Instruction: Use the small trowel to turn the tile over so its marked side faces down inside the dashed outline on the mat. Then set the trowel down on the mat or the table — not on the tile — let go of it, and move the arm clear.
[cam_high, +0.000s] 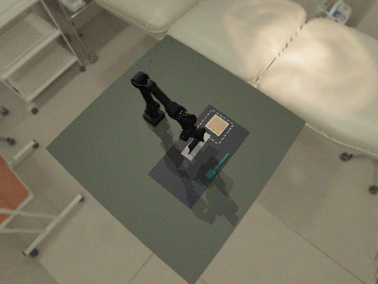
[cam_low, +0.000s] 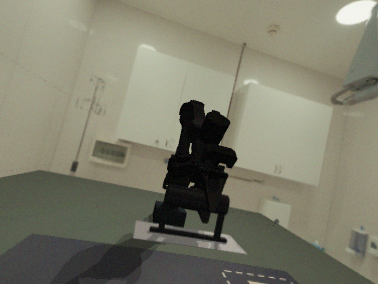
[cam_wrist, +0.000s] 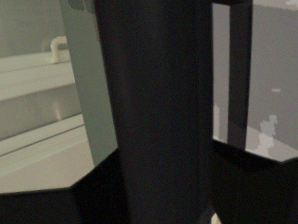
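The tile (cam_high: 217, 125) lies flat inside the dashed outline (cam_low: 242, 272) on the dark mat (cam_high: 170, 172) (cam_low: 40, 255), with a plain tan face up; its underside is hidden. The trowel (cam_high: 189, 154) (cam_low: 142, 230) (cam_wrist: 160, 75) has a light grey flat blade and a black handle on two posts. My gripper (cam_high: 196, 139) (cam_low: 200, 202) (cam_wrist: 161, 143) is shut on its handle. The blade is level, beside the tile and apart from it, low over the mat's edge; whether it touches the mat I cannot tell.
A teal spatula-like tool (cam_high: 210, 174) lies on the mat's near right side, apart from the tile and the trowel. The mat lies on a green table top (cam_high: 115, 150). The arm's base (cam_high: 154, 117) stands on the table to the left of the mat.
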